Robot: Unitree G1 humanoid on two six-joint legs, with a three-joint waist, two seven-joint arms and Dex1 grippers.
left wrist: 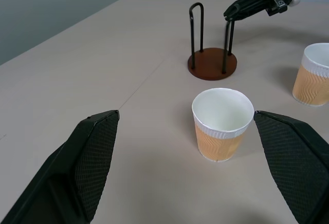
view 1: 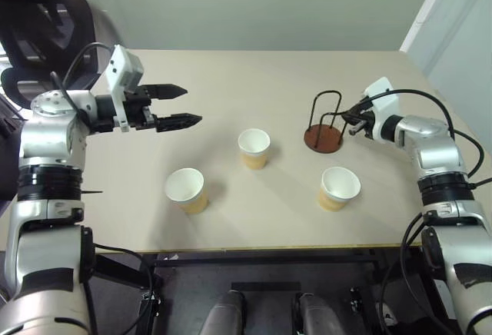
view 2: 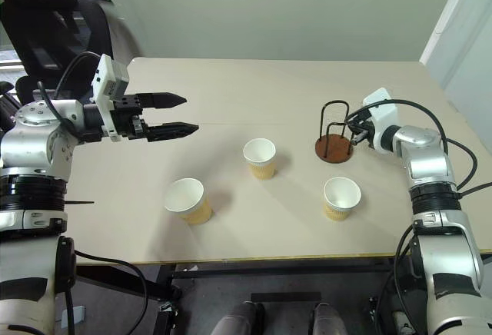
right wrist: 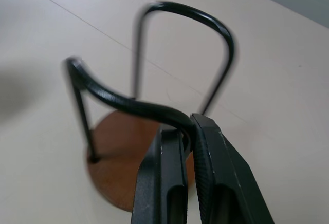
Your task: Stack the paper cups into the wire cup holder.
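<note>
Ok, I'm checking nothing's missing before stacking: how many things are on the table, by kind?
Paper cups: 3
Wire cup holder: 1
Total: 4

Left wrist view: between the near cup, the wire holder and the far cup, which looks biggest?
1. Near cup, though nearness to the camera inflates it.
2. Wire holder, close behind.
3. Far cup, cut by the picture's edge.
</note>
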